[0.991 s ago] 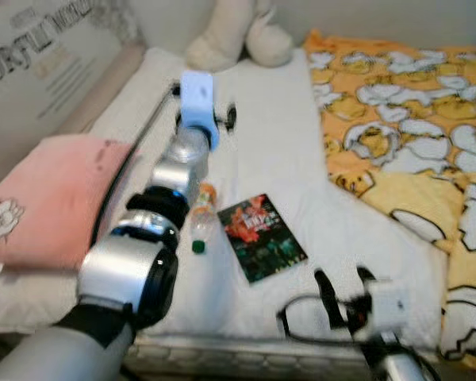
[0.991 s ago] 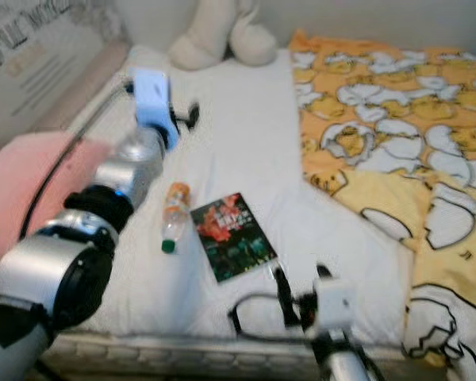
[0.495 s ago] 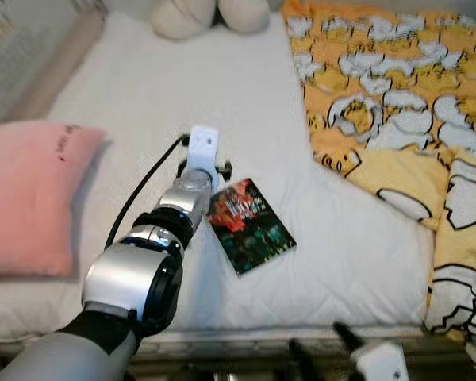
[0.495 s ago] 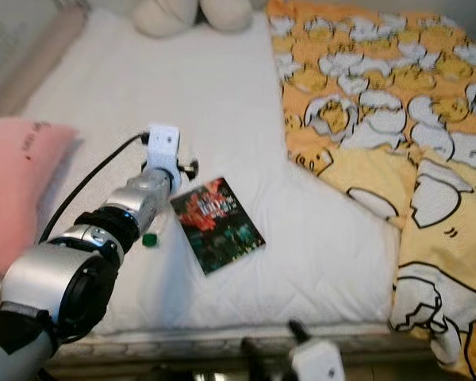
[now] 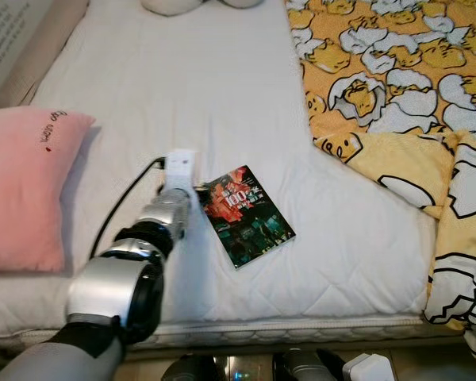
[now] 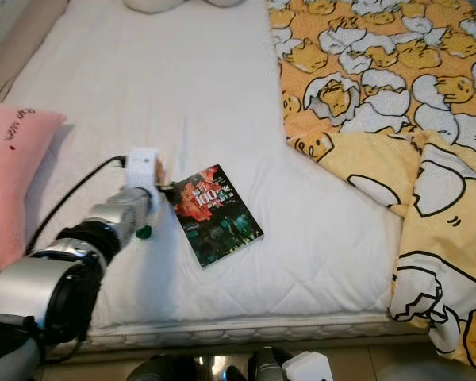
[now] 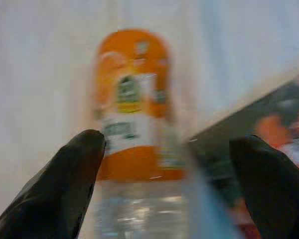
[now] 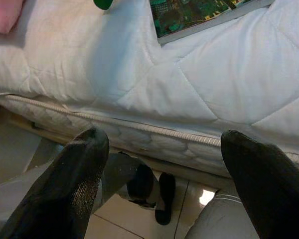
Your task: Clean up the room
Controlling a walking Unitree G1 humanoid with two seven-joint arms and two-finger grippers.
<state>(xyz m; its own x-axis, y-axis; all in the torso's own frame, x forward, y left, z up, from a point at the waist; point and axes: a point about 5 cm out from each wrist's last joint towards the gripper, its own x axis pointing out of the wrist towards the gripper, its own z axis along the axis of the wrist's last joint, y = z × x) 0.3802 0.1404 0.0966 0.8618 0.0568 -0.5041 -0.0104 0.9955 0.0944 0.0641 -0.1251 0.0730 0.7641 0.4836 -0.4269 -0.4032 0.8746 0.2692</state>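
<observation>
Lowered since the earlier frame, left gripper [image 7: 164, 164] straddles the bottle [image 7: 134, 124] beside the book [image 5: 244, 214], fingers spread wide, gripping nothing.

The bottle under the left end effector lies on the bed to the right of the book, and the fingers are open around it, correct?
Not quite. In the right eye view the bottle lies left of the book. The left end effector is indeed open around it.
</observation>
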